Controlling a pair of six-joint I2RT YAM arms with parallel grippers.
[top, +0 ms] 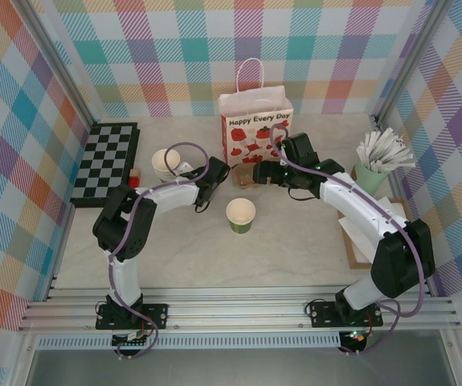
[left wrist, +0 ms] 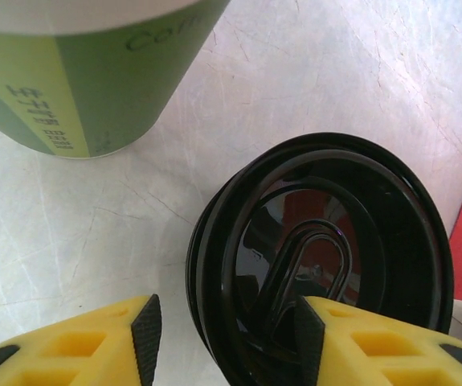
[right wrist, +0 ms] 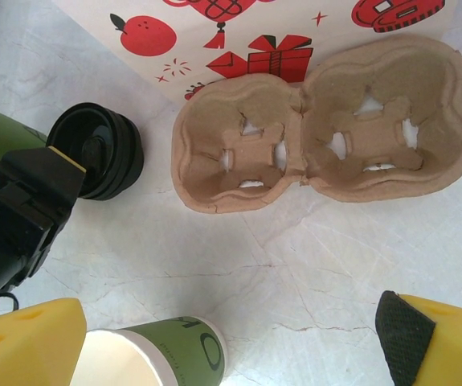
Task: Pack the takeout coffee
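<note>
The left gripper (left wrist: 226, 334), fingers half spread, straddles the rim of the round black plastic lid (left wrist: 351, 241) lying on the pale marbled table (left wrist: 94, 265), with the open-topped cream-and-green paper cup (top: 240, 215) near it on the arm-base side, while the right gripper (right wrist: 231, 322) hangs spread wide just short of the brown pulp two-cup carrier (right wrist: 327, 129).

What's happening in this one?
The left gripper is down at a short stack of black lids, its jaws partly apart astride the stack's rim and not visibly clamped. The right gripper hangs wide open and empty above the table, between the cardboard cup carrier and a lidless cup. The carrier is empty and lies in front of the gift bag. Nothing is packed yet.
</note>
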